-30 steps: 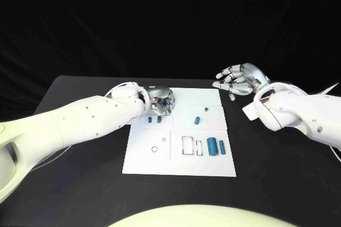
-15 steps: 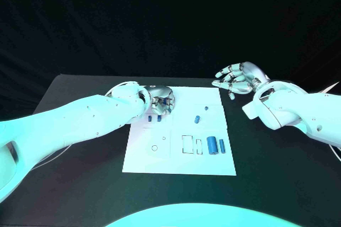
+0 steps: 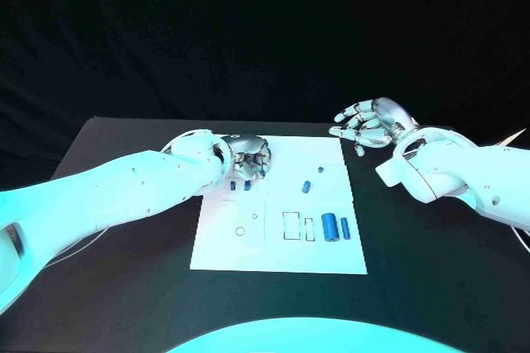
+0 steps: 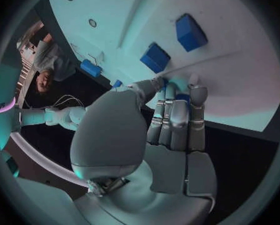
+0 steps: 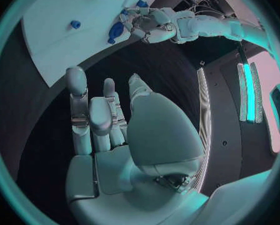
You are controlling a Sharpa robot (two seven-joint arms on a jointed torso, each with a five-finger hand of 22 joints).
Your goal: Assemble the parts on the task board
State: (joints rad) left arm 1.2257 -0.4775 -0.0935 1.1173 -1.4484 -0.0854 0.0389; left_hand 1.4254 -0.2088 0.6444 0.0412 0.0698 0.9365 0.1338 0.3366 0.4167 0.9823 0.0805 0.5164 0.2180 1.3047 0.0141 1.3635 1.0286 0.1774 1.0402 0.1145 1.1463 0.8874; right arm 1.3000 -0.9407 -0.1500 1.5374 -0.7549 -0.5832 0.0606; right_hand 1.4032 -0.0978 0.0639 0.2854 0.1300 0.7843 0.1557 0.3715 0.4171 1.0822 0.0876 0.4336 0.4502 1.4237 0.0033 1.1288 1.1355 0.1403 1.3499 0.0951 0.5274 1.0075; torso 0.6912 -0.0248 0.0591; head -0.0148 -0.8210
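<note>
The white task board (image 3: 276, 250) lies in the middle of the table. My left hand (image 3: 247, 155) is at its far left corner, fingers curled down onto the board (image 4: 239, 85). Its fingertips (image 4: 197, 92) pinch a small blue part (image 4: 181, 97) against the plate. Two small blue blocks (image 3: 239, 185) (image 4: 155, 57) stand just in front of that hand. A blue peg (image 3: 306, 187) and a blue dot-like piece (image 3: 320, 169) sit mid-board. A thick blue cylinder (image 3: 329, 227) and a slim one (image 3: 345, 229) lie at the right. My right hand (image 3: 370, 125) hovers open beyond the far right corner, holding nothing.
The board carries a rectangular slot (image 3: 292, 225), a ring-shaped hole (image 3: 240, 231) and a small hole (image 3: 254, 215). Black table (image 3: 442, 253) surrounds the board on all sides. In the right wrist view the board's edge (image 5: 59, 45) and my left hand (image 5: 146, 22) lie ahead.
My left hand has edged slightly toward the board's far left corner, fingers staying curled. The right hand and the loose parts have not moved.
</note>
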